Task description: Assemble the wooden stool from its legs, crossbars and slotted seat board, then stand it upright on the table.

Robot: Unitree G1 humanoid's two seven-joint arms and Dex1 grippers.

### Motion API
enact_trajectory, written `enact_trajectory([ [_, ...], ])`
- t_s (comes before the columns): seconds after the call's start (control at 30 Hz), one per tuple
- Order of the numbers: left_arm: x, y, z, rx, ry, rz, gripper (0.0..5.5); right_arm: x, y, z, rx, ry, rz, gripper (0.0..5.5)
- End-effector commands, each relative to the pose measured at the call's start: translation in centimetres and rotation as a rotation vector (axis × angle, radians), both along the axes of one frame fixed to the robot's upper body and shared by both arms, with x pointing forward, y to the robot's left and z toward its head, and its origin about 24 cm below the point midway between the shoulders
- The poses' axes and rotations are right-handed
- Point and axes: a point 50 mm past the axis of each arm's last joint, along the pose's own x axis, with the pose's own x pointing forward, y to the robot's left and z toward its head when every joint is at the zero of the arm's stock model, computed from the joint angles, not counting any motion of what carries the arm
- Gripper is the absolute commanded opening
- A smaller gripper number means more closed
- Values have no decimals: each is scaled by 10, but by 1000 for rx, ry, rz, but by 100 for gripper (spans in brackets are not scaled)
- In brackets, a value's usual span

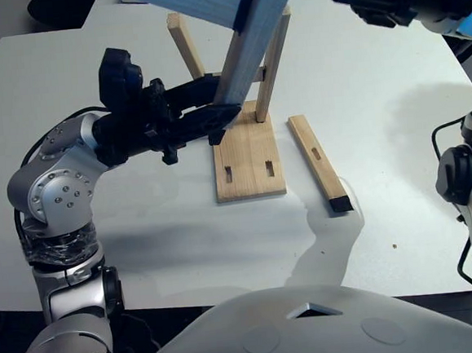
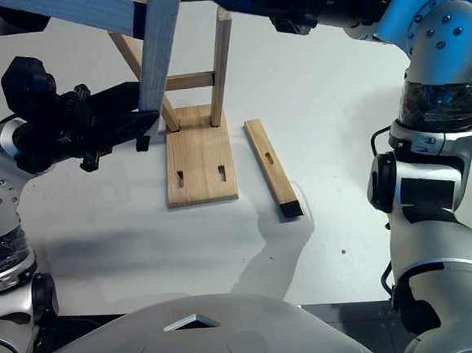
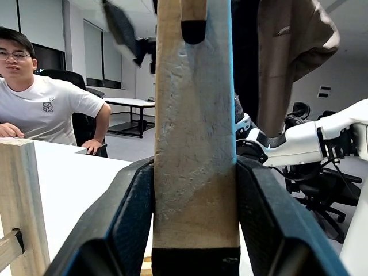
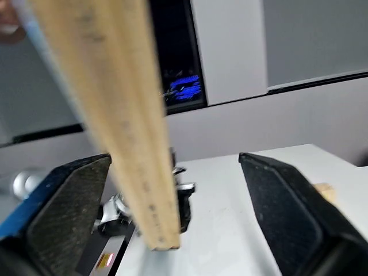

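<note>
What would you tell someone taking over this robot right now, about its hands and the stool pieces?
Left gripper: shut on the black-tipped end of a leg, held tilted above the table.
Right gripper: open, a wooden bar passing between its fingers.
Seat board: flat on the table, loose leg beside it.
Done: one leg pair stands at the board's far end.
Left: fill the near slots, fit the remaining pieces, stand the stool upright.

Held leg (image 3: pixel 195 132): rough matt pale wood, blk end. Seat board (image 1: pixel 249 163) & loose leg (image 1: pixel 319 162) at its 3 o'clock: smooth matt wood. Left gripper (image 1: pixel 215 122) pads (image 3: pixel 129 224): blk plastic. Table (image 1: pixel 358 60): white, matt.
</note>
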Motion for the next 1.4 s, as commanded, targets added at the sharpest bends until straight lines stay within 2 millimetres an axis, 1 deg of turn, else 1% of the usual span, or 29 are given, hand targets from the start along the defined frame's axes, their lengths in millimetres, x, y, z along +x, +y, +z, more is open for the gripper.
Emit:
enact_trajectory([
  [0.03, 1, 3, -3, 34, -9, -2, 202, -4, -1, 10, -37, -68, 21, 411],
  [0.17, -1, 3, -13, 73, 12, -6, 202, -2, -1, 19, -2, -74, 20, 411],
  [0.3, -1, 3, -21, 90, 28, 0, 202, -2, 0, 20, -12, -82, 29, 411],
  [0.5, -1, 3, -21, 81, 21, 9, 202, 1, 3, 11, -26, -62, 37, 324],
  [0.63, -1, 2, -24, 93, 31, 3, 202, -1, 3, 10, -22, -56, 50, 261],
  [0.67, -1, 2, -24, 95, 32, 3, 202, -2, 3, 9, -25, -55, 53, 254],
  [0.77, -1, 2, -25, 98, 35, -3, 202, -4, 4, 5, -40, -55, 61, 202],
  [0.9, 0, 2, -27, 121, 38, -6, 202, -7, 2, 2, -32, -48, 50, 200],
  [1.03, 9, 2, -30, 128, 58, 72, 202, -8, -2, -5, -35, -47, 8, 200],
  [1.07, 10, 2, -33, 136, 80, 79, 202, -8, -3, -8, -39, -49, -14, 200],
  [1.1, 11, 2, -36, 141, 107, 86, 238, -7, -4, -11, -41, -49, -39, 200],
  [1.17, 10, 3, -43, 147, 155, 100, 268, -5, -7, -18, -50, -52, -85, 200],
  [1.2, 7, 3, -51, 170, 175, 115, 290, -4, -8, -22, -61, -63, -113, 200],
  [1.3, -6, 10, -78, 268, 225, 189, 294, 1, -14, -30, -90, -119, -206, 200],
  [1.33, -11, 15, -84, 276, 239, 226, 294, 2, -16, -33, -102, -135, -229, 200],
  [1.4, -12, 33, -90, 251, 258, 383, 294, 2, -19, -43, -148, -171, -245, 200],
])
